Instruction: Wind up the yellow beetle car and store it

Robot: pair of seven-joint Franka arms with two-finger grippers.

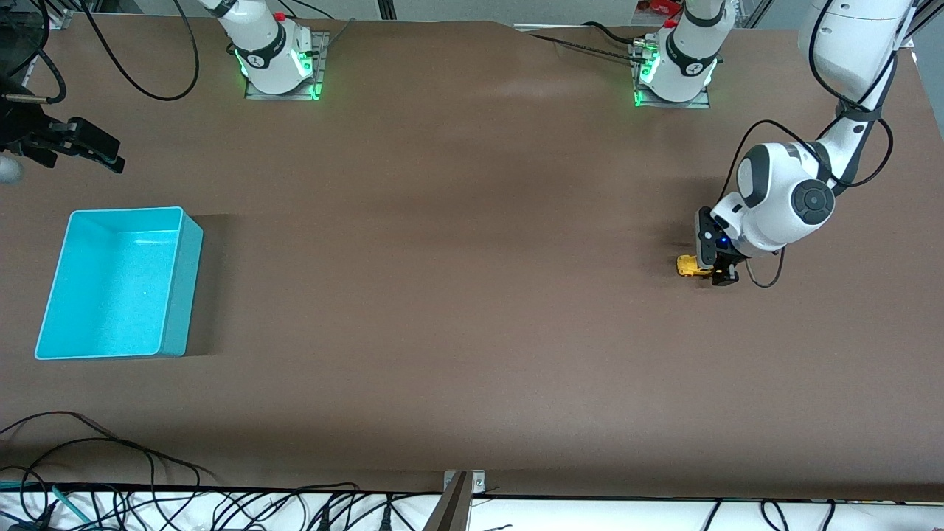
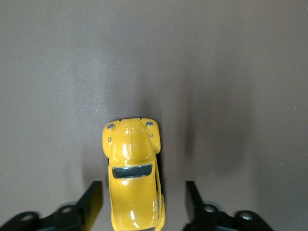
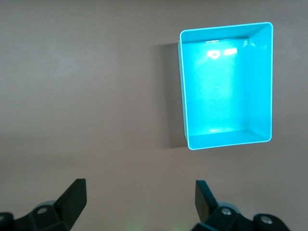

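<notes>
Left claw (image 2: 143,204) gapes around glossy rounded yellow beetle car (image 2: 132,173); right claw (image 3: 139,202) spread, empty.

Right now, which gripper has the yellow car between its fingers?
The left gripper: it is open, astride the yellow beetle car. The right gripper waits open above bare table beside the turquoise bin.

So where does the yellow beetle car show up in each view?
Front view: yellow beetle car on the table at the left arm's end, under the left hand.
Left wrist view: car between that hand's open fingers.
Right wrist view: not in it.
Shared landmark: brown tabletop.
</notes>
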